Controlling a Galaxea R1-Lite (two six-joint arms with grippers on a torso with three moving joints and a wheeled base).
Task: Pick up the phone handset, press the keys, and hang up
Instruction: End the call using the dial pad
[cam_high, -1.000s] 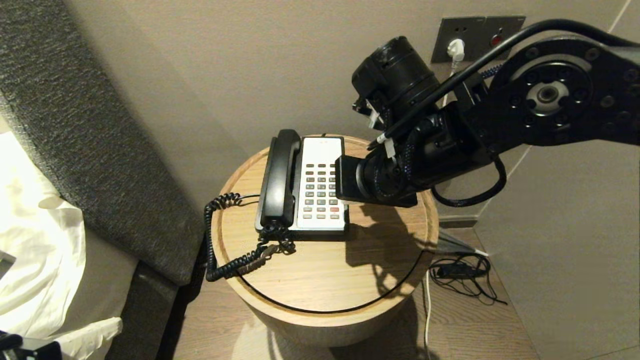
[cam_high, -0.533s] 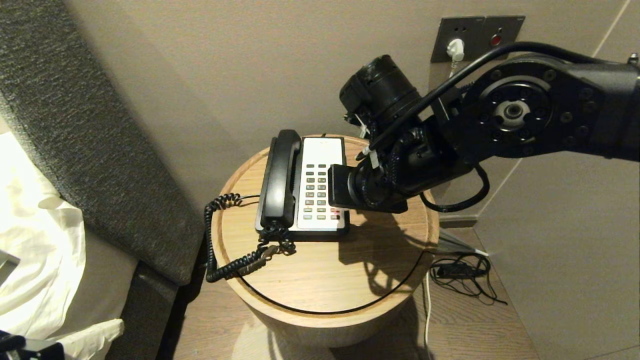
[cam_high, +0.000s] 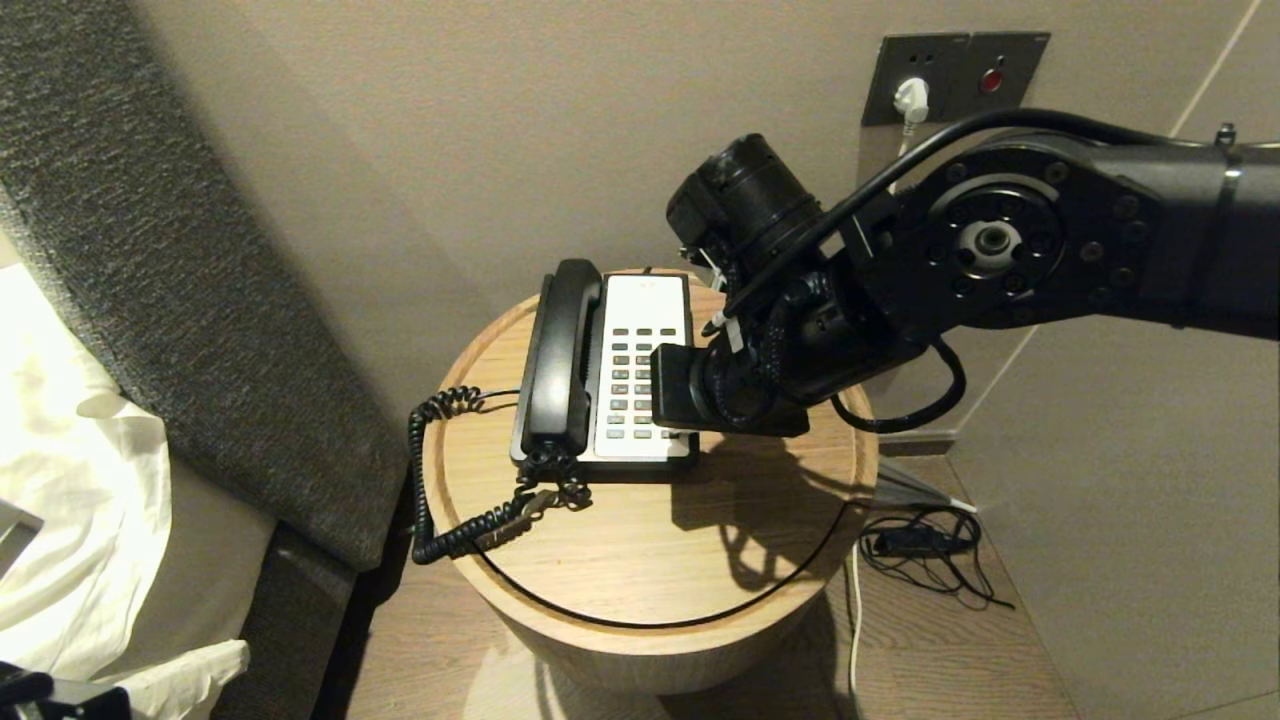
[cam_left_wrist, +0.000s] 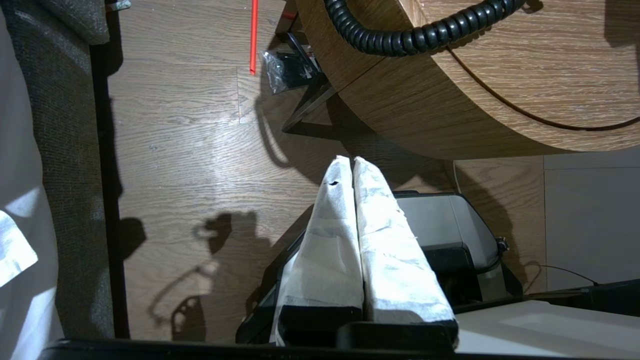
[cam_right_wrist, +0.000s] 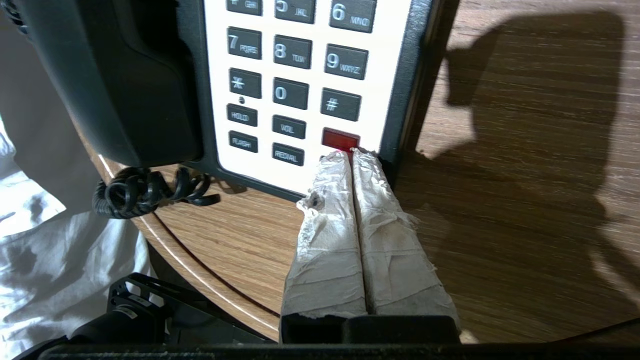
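Note:
A white desk phone (cam_high: 640, 370) with dark keys stands on a round wooden side table (cam_high: 650, 540). Its black handset (cam_high: 560, 355) rests in the cradle on the phone's left side, with a coiled cord (cam_high: 440, 480) hanging off the table edge. My right gripper (cam_right_wrist: 351, 154) is shut, its taped tips at the phone's near right corner just below the red key (cam_right_wrist: 340, 138). The keypad (cam_right_wrist: 295, 75) is in the upper middle of the right wrist view. In the head view the right wrist (cam_high: 730, 385) covers the phone's right edge. My left gripper (cam_left_wrist: 348, 162) is shut, low over the floor beside the table.
A grey upholstered headboard (cam_high: 150, 260) and white bedding (cam_high: 70, 500) lie to the left. A wall socket plate (cam_high: 950, 70) with a white plug is behind the table. Cables (cam_high: 920, 550) lie on the wooden floor at the right.
My right arm has moved left and down, bringing the shut gripper over the phone's near right corner. The handset and phone have not moved.

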